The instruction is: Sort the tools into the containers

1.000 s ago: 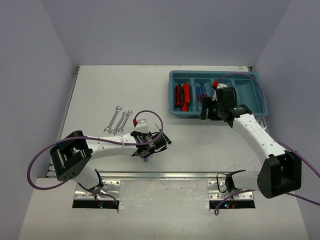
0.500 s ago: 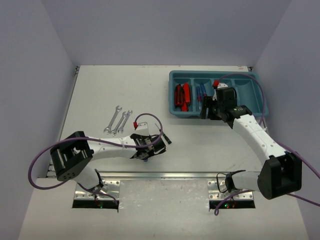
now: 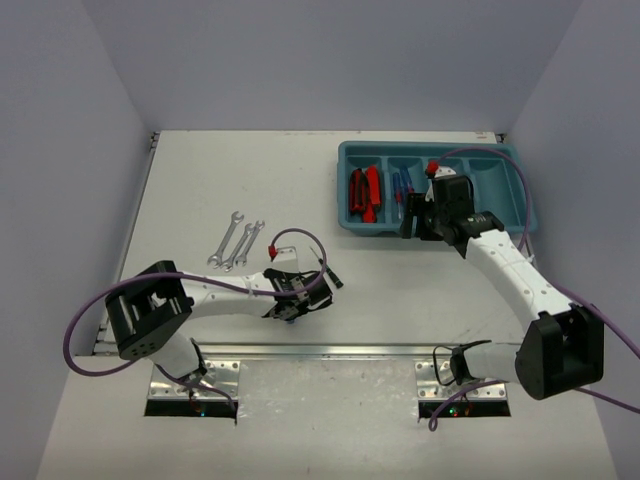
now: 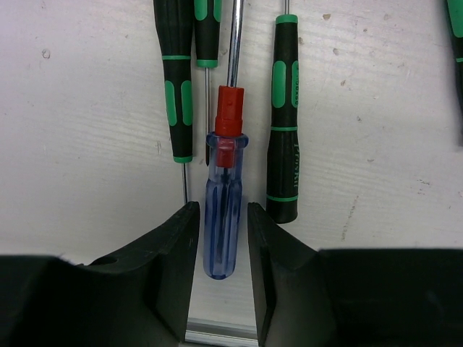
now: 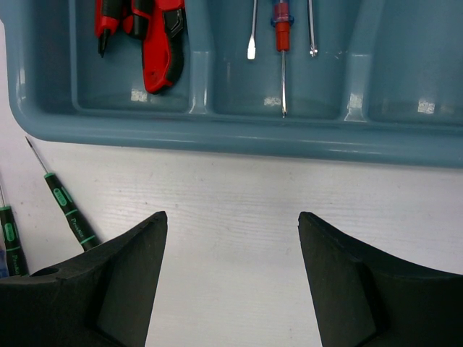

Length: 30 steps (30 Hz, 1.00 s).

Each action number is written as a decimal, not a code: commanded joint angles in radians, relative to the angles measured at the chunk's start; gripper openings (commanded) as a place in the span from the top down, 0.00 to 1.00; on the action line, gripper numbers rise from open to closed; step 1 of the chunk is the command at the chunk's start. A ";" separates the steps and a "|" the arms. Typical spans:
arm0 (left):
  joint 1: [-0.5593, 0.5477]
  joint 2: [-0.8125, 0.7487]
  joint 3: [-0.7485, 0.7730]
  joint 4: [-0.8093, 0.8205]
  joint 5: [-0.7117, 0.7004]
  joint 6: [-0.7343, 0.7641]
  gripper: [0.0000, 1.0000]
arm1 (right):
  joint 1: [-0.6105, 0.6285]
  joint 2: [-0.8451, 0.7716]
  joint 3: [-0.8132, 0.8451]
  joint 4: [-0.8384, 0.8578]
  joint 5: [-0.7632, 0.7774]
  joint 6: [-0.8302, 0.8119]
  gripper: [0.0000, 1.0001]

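In the left wrist view a blue-handled screwdriver (image 4: 224, 231) with a red collar lies on the table. My left gripper (image 4: 223, 217) stands astride its handle, jaws narrow, a thin gap showing on each side. From above, the left gripper (image 3: 290, 308) is low near the table's front. Black screwdrivers with green marks (image 4: 282, 130) lie beside the blue one. My right gripper (image 5: 231, 217) hangs open and empty just before the teal tray (image 5: 217, 137). The tray (image 3: 520, 215) holds red-and-black knives (image 3: 363, 192) and blue screwdrivers (image 3: 401, 185).
Three silver wrenches (image 3: 236, 242) lie left of centre on the table. A black screwdriver with green marks (image 5: 69, 210) lies left of the right gripper. The two right compartments (image 3: 480, 185) of the tray show nothing inside. A metal rail runs along the front edge (image 3: 330, 350).
The left gripper's jaws have narrowed around the blue handle, and the left arm has settled slightly lower. The right arm has not moved.
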 commanded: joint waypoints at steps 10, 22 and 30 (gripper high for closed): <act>-0.010 0.007 -0.042 0.049 0.014 0.023 0.86 | -0.002 -0.028 -0.014 0.064 -0.037 0.021 0.27; -0.104 -0.227 -0.003 0.010 -0.083 0.061 1.00 | -0.002 -0.075 -0.058 0.162 -0.266 0.092 0.01; -0.157 -0.522 -0.152 0.283 -0.093 0.261 1.00 | 0.165 -0.078 -0.207 0.636 -0.828 0.371 0.02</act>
